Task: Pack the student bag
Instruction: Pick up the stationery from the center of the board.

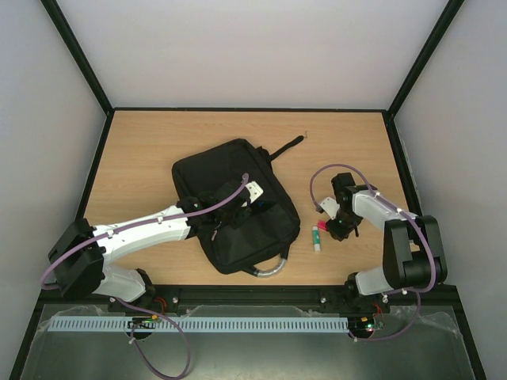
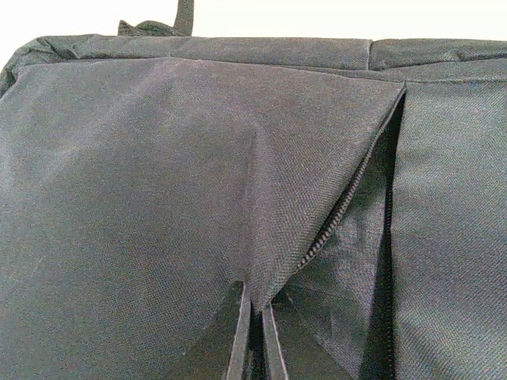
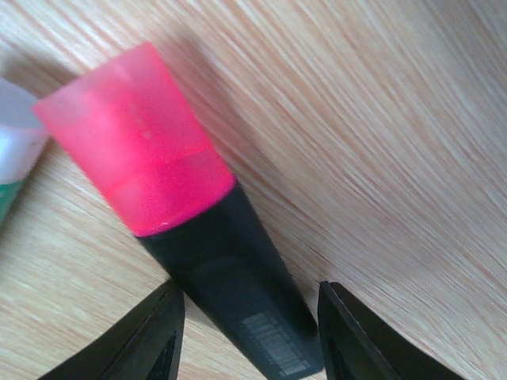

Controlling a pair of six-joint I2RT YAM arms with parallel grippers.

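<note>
The student bag point(image 1: 230, 178) is a large black fabric bag lying mid-table, its grey loop handle point(image 1: 269, 270) toward the near edge. My left gripper point(image 1: 238, 207) is over the bag, shut on a corner of its unzipped flap point(image 2: 255, 305), which it holds lifted; the zipper teeth point(image 2: 341, 214) run along the flap's edge. A highlighter point(image 3: 150, 150) with a pink cap and black body lies on the wood to the right of the bag. My right gripper point(image 3: 252, 289) straddles its black body with a gap on the right side, so it is open.
A small green-and-white stick point(image 1: 317, 240) lies right beside the highlighter, also at the left edge of the right wrist view point(image 3: 12, 150). The bag's black strap point(image 1: 287, 147) trails toward the back. Black frame rails border the wooden table point(image 1: 142, 142).
</note>
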